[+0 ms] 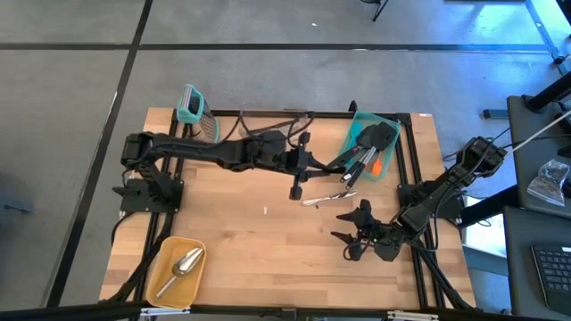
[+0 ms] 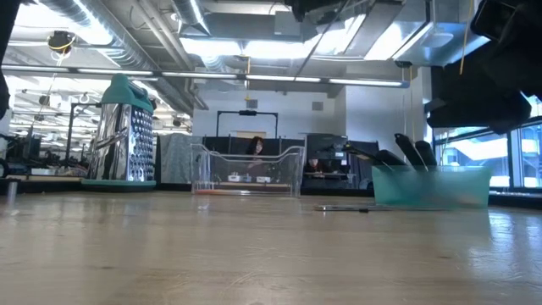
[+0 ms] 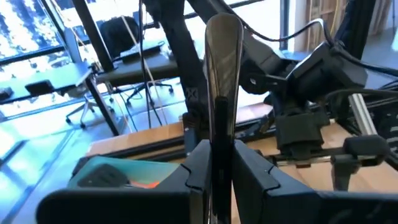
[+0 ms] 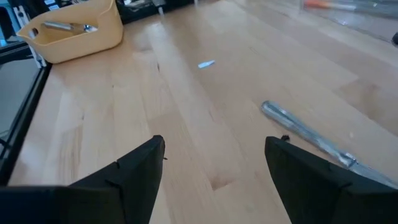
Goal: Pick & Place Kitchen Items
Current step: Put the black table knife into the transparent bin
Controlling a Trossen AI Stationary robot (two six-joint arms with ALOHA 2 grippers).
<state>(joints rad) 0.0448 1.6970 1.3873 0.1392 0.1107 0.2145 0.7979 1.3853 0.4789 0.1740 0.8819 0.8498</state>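
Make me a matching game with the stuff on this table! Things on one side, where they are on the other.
Things:
1. silver scoop
2. grater
3. black turners
4. left hand

Places or states:
A. in the teal bin
B. shut on a metal utensil, above the middle of the table
C. in the yellow bin
D. standing at the table's far left corner

Pairs: 1-C, 2-D, 3-A, 4-B
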